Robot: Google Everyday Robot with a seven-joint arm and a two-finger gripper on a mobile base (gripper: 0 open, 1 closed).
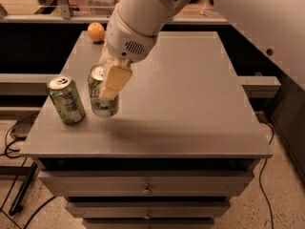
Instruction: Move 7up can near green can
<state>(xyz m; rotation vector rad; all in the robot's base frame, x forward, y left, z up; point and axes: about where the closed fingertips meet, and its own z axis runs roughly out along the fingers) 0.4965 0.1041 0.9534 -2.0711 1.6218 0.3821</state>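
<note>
The 7up can (101,100), whitish-silver with green lettering and a silver top, is held in my gripper (110,82) just above the grey table (190,104), at its front left. The gripper is starting to open around the can; one pale finger (114,81) lies across its front. The green can (66,100), mostly green with a pale label and silver top, stands upright on the table just left of the held can, a small gap between them. My white arm (138,18) reaches down from the top centre.
An orange (96,32) sits at the table's far left corner. The table has drawers (145,189) below its front edge. Cables (14,137) run on the floor at left. A white robot part (267,27) fills the upper right.
</note>
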